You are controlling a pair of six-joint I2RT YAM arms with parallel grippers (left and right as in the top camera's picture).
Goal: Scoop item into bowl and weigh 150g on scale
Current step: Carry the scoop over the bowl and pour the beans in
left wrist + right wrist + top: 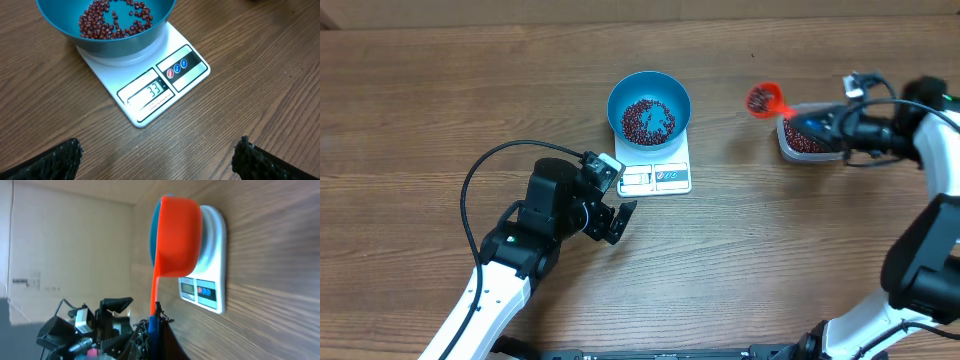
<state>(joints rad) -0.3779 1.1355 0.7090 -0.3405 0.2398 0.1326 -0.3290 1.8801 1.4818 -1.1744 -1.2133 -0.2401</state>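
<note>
The blue bowl (616, 95) stands on the white scale (670, 178) with a layer of dark red beans (648, 120) in it. In the left wrist view the bowl (120, 44) sits at the top and the scale (150, 92) display reads 33. My left gripper (615, 215) hovers open just in front of the scale, nothing between its fingers (65, 157). To the right, my right gripper (812, 122) is shut on the handle of an orange scoop (764, 99) full of beans, held level in the air. The scoop (177, 237) faces the scale (207, 287).
A clear plastic tub (810, 143) with more beans sits on the table under my right gripper. The left arm's black cable (480, 175) loops over the wood at the left. Bare wooden tabletop lies between the scale and the tub.
</note>
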